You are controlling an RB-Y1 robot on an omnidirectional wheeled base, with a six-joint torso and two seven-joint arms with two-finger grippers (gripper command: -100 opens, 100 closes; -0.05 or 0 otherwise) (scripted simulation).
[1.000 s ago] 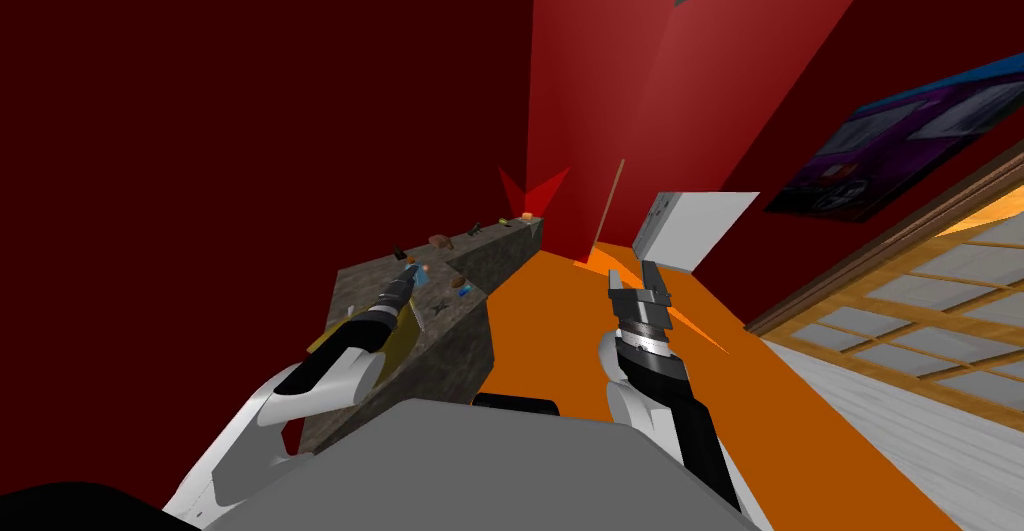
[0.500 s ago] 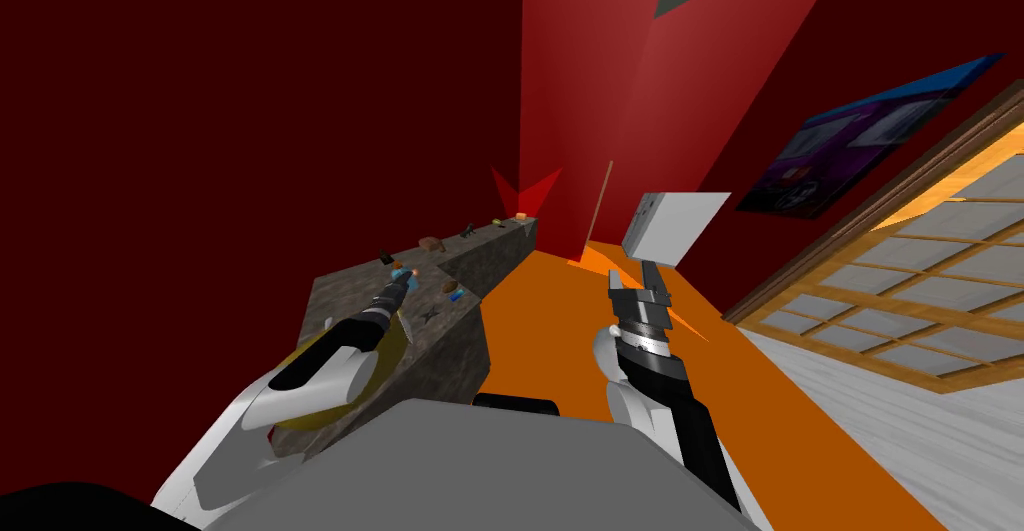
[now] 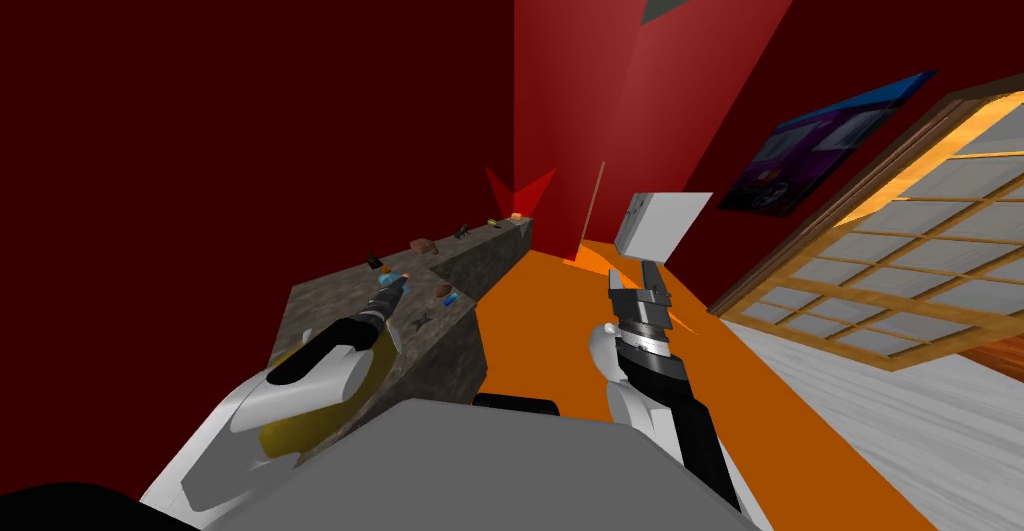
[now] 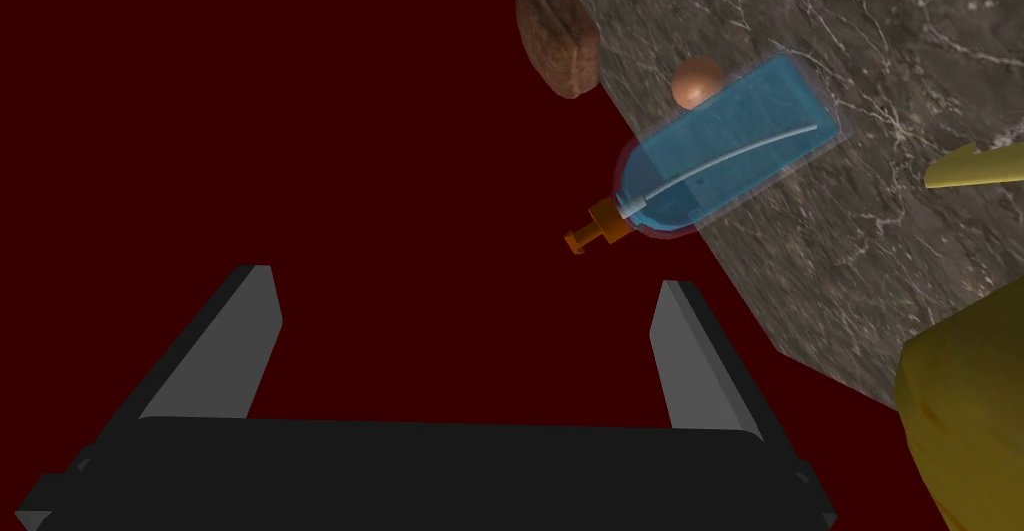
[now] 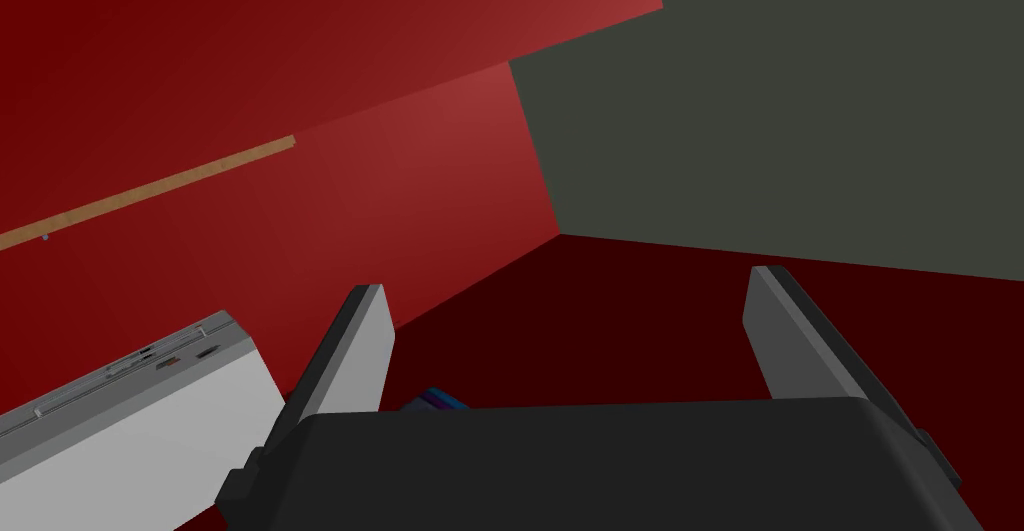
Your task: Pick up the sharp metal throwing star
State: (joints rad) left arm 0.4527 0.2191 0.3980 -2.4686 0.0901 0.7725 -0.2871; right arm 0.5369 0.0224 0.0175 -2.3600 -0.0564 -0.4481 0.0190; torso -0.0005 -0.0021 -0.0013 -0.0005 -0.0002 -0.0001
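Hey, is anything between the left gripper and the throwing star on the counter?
Nothing visible. The throwing star lies bare on the counter beside the left forearm; the open left gripper reaches past it, toward a blue bottle.

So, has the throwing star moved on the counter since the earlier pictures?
No. The throwing star lies at the same spot near the counter front edge; only my camera shifted.

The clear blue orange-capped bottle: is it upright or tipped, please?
Upright: the clear blue bottle stands on the grey marbled counter, orange cap on top.

Veined stone counter (image 4: 900,45) — translucent bottle (image 4: 730,145)
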